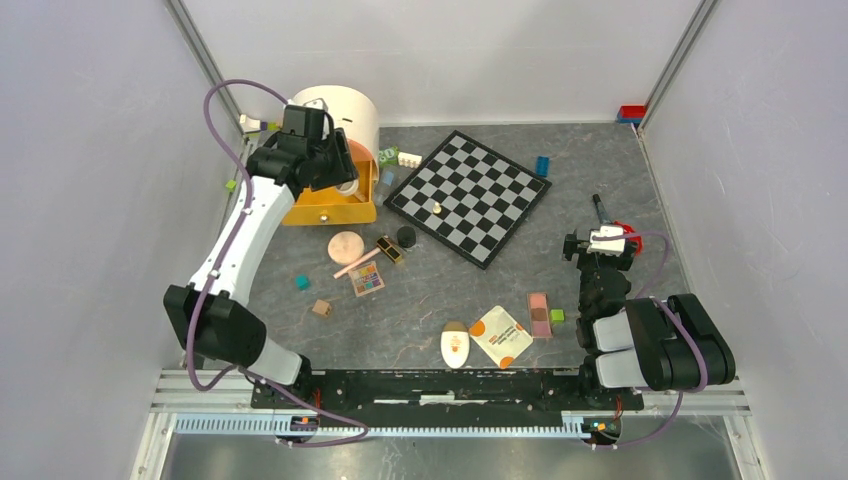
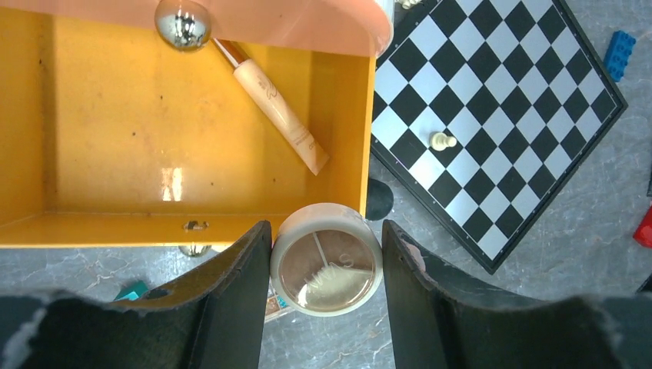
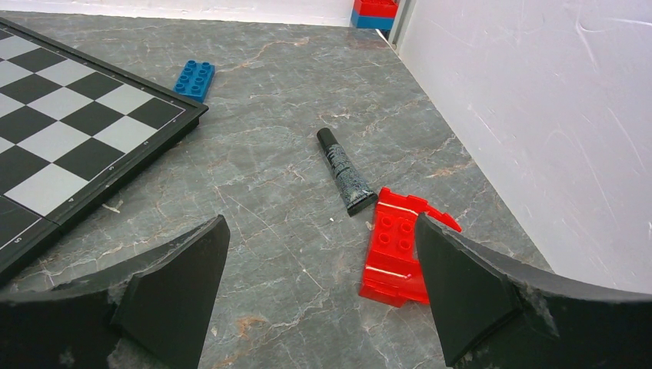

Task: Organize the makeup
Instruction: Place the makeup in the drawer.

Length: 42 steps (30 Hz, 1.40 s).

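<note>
**Grey marbled table [image 1: 430, 290]: jar held at the orange drawer**

A round clear-lidded powder jar [image 2: 327, 265] is clasped between the half-spread jaws of the left gripper [image 2: 327, 231], at the front corner of the orange drawer [image 2: 115, 154]. A peach tube [image 2: 281, 115] is already laid in that drawer. Stowing is judged to be the step in hand. Next, the jar must be carried in over the drawer floor and let go. The right gripper [image 3: 321, 223] is spread wide with nothing grasped, above a black tube [image 3: 344, 173] beside a red brick [image 3: 396, 254].
</note>
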{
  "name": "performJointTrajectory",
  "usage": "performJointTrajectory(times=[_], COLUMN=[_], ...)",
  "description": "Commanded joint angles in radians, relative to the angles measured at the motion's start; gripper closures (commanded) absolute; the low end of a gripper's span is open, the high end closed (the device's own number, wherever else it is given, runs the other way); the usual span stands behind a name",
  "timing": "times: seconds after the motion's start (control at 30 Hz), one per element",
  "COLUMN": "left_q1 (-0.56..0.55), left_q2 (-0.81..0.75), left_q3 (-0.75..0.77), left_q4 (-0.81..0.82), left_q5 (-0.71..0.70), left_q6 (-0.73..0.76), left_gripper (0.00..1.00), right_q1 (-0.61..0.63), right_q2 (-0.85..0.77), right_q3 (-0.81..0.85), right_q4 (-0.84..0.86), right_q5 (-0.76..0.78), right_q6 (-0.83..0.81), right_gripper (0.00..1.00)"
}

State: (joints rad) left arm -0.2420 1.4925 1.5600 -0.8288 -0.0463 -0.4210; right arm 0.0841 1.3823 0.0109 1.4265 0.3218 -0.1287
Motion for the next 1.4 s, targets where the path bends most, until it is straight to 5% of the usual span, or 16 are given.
performJointTrajectory(times=[0.0, 0.77, 1.37], left_q1=[0.006, 0.218, 0.228], left_q2=[0.035, 0.124, 0.170], left_q3=[-0.007, -0.076, -0.109], left_q4=[0.108, 0.174, 0.183], left_q5=[-0.059, -0.100, -0.172], left_q6=[0.031, 0.058, 0.076], left_gripper=[0.56, 0.57, 0.53], right_q1=[-0.002, -0.003, -0.002], right_q2=[-0.006, -0.005, -0.005], right_q3=[-0.117, -0.118, -0.117], right_q4=[0.031, 0.031, 0.031], right_q5=[-0.005, -0.005, -0.005], right_q6=[-0.009, -0.009, -0.009], right_gripper=[0.02, 0.03, 0.03])
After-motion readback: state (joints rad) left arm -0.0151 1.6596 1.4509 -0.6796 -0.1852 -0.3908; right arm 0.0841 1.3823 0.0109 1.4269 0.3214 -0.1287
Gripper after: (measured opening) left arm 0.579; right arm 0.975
